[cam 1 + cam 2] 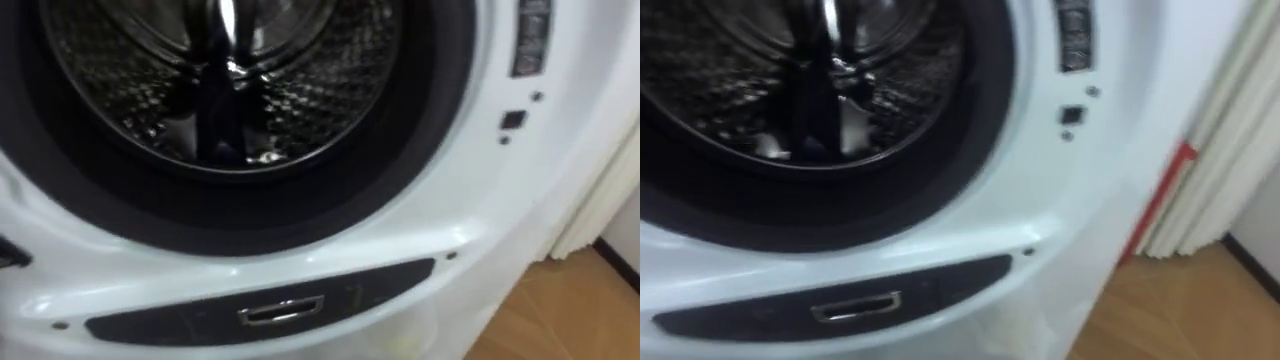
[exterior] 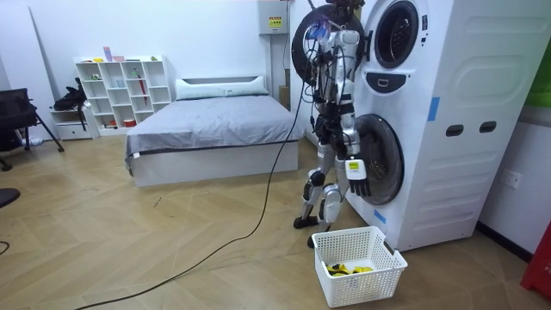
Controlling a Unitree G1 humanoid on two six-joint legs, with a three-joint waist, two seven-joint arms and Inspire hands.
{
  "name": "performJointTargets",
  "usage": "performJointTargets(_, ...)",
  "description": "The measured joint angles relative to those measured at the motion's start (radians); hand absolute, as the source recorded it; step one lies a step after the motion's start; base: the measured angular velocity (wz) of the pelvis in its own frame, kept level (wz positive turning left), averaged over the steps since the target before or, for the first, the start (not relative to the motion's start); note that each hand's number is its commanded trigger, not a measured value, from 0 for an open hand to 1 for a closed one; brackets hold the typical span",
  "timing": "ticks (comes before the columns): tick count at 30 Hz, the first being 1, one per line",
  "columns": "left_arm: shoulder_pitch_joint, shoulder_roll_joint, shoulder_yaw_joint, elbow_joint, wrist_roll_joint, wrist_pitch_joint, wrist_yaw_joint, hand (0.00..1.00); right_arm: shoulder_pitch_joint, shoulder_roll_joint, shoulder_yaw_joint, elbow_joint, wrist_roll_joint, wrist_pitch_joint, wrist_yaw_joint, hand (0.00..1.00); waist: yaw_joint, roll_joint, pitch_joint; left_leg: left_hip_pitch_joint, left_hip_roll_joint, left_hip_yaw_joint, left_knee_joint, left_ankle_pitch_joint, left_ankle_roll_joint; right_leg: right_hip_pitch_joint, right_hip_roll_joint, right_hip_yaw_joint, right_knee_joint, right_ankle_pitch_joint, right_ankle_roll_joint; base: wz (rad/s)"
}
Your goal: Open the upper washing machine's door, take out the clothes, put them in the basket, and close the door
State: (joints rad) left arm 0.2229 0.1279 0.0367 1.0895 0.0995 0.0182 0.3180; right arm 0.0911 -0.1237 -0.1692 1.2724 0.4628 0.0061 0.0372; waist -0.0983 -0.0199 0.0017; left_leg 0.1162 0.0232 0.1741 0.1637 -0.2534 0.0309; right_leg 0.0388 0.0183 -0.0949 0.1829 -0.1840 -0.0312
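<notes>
Wood floor holds a basket (image 2: 370,286) at lower middle. Right hand (image 2: 355,172) hangs loose and empty, well below the open drum (image 1: 320,90); clothes may hide in its dark.

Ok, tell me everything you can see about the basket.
The basket is white, plastic-looking, rectangular, with lattice walls and an open top. It stands upright on the wooden floor before the washer, near the robot's feet. Inside lies something yellow and dark, too small to name.
</notes>
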Motion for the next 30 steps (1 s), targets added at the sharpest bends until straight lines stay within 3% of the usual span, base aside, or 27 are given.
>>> performJointTargets(1,-0.001,0.0,0.0,0.0,0.001,0.002,-0.001,0.0,-0.014,0.0,0.034,-0.001,-0.028,0.0,0.001,0.0,0.012,-0.002,0.0021,0.002,0.001,-0.014,0.0,0.0,0.0,0.006,0.0,-0.007,0.0,0.0,0.0,0.19)
performJointTargets(2,-0.001,0.0,0.0,0.0,0.001,0.004,-0.005,0.0,-0.019,0.0,0.059,0.0,-0.047,0.001,0.005,0.0,0.02,-0.002,0.0091,0.009,0.001,-0.022,0.0,0.0,0.0,0.017,0.0,-0.015,-0.003,0.0,0.0,0.23)
performJointTargets(4,-0.008,-0.001,0.001,-0.006,0.001,0.004,-0.006,0.0,-0.035,0.001,0.097,-0.001,-0.082,0.001,0.01,0.0,0.033,-0.005,0.0118,0.012,0.001,-0.029,0.003,0.0,0.0,0.032,0.001,-0.022,-0.016,0.0,0.0,0.17)
performJointTargets(7,-0.017,-0.001,0.0,-0.009,0.002,0.003,-0.008,0.0,-0.037,0.002,0.154,-0.016,-0.111,0.001,0.014,0.0,0.053,-0.012,0.0131,-0.004,0.002,-0.047,0.041,-0.001,-0.001,0.042,0.001,-0.038,-0.015,0.0,-0.001,0.2)
performJointTargets(10,-0.025,0.0,0.002,-0.01,0.001,0.002,-0.025,0.0,-0.03,0.004,0.185,-0.029,-0.158,0.006,0.022,0.0,0.068,-0.016,0.012,-0.035,0.01,-0.051,0.126,-0.016,-0.023,0.044,0.005,-0.048,-0.009,-0.004,-0.007,0.06)
performJointTargets(13,-0.033,0.0,0.023,-0.012,0.001,0.002,-0.053,0.0,-0.033,0.004,0.189,-0.035,-0.213,0.01,0.03,0.0,0.095,-0.012,0.0117,-0.115,0.035,-0.065,0.277,-0.03,-0.04,0.025,0.023,-0.046,0.006,0.004,-0.028,-0.13)
performJointTargets(16,-0.042,-0.003,0.031,-0.036,0.006,0.002,-0.077,0.0,-0.021,-0.002,0.182,-0.036,-0.246,0.002,0.018,0.0,0.097,-0.002,0.0077,-0.202,0.043,-0.14,0.39,-0.032,-0.049,-0.003,0.039,-0.069,-0.003,0.019,-0.059,-0.02)
performJointTargets(17,-0.056,-0.007,0.029,-0.037,0.005,0.002,-0.092,0.0,-0.021,-0.009,0.172,-0.037,-0.252,-0.004,0.013,0.0,0.095,0.005,0.0083,-0.229,0.066,-0.142,0.477,-0.045,-0.062,-0.016,0.049,-0.084,0.005,0.016,-0.076,0.0)
performJointTargets(18,-0.054,-0.011,0.028,-0.036,0.005,0.002,-0.098,0.0,-0.023,-0.012,0.165,-0.037,-0.256,-0.005,0.007,0.0,0.097,0.019,0.0096,-0.234,0.087,-0.136,0.543,-0.049,-0.065,-0.017,0.057,-0.096,0.01,0.015,-0.08,-0.35)
performJointTargets(19,-0.042,-0.02,0.028,-0.031,0.005,0.002,-0.113,0.0,-0.021,-0.022,0.165,-0.048,-0.268,-0.008,-0.004,0.0,0.1,0.046,0.0066,-0.216,0.113,-0.124,0.648,-0.05,-0.07,-0.017,0.075,-0.115,0.018,0.015,-0.089,-0.34)
performJointTargets(20,-0.048,-0.028,0.028,-0.029,0.005,0.002,-0.125,0.0,-0.01,-0.031,0.165,-0.06,-0.266,-0.019,-0.013,0.0,0.079,0.065,0.0035,-0.178,0.122,-0.134,0.694,-0.047,-0.076,-0.019,0.086,-0.137,0.028,0.013,-0.093,-0.13)
performJointTargets(22,-0.083,-0.027,0.019,-0.015,0.004,-0.004,-0.133,0.0,0.009,-0.032,0.154,-0.07,-0.254,-0.029,-0.022,0.0,0.048,0.073,0.0075,-0.104,0.12,-0.152,0.672,-0.04,-0.088,-0.042,0.086,-0.164,0.057,0.012,-0.095,0.32)
performJointTargets(24,-0.101,-0.028,0.018,-0.017,0.003,-0.015,-0.135,0.0,0.016,-0.028,0.144,-0.077,-0.236,-0.042,-0.025,0.0,0.045,0.073,0.0079,-0.01,0.123,-0.154,0.556,-0.035,-0.112,-0.078,0.086,-0.168,0.087,0.015,-0.099,0.12)
performJointTargets(25,-0.128,-0.028,0.015,-0.018,0.005,-0.017,-0.139,0.0,0.016,-0.028,0.142,-0.077,-0.229,-0.049,-0.025,0.0,0.04,0.074,0.0089,0.046,0.127,-0.167,0.451,-0.055,-0.134,-0.107,0.086,-0.179,0.108,0.022,-0.1,0.2)
performJointTargets(26,-0.151,-0.028,0.013,-0.02,0.02,-0.017,-0.147,0.0,0.01,-0.027,0.131,-0.077,-0.226,-0.049,-0.025,0.0,0.034,0.08,0.0076,0.085,0.13,-0.188,0.348,-0.105,-0.146,-0.138,0.083,-0.198,0.121,0.032,-0.099,0.25)
performJointTargets(28,-0.184,-0.025,-0.01,-0.033,0.038,-0.018,-0.153,0.0,-0.002,-0.026,0.109,-0.075,-0.233,-0.049,-0.018,0.0,0.017,0.079,0.0086,0.108,0.137,-0.19,0.224,-0.157,-0.133,-0.181,0.079,-0.22,0.124,0.061,-0.096,0.31)
performJointTargets(30,-0.204,-0.028,-0.035,-0.031,0.068,-0.018,-0.154,0.0,-0.012,-0.025,0.085,-0.074,-0.247,-0.048,-0.011,0.0,0.009,0.078,0.0093,0.102,0.131,-0.184,0.136,-0.181,-0.099,-0.217,0.064,-0.239,0.125,0.096,-0.085,0.27)
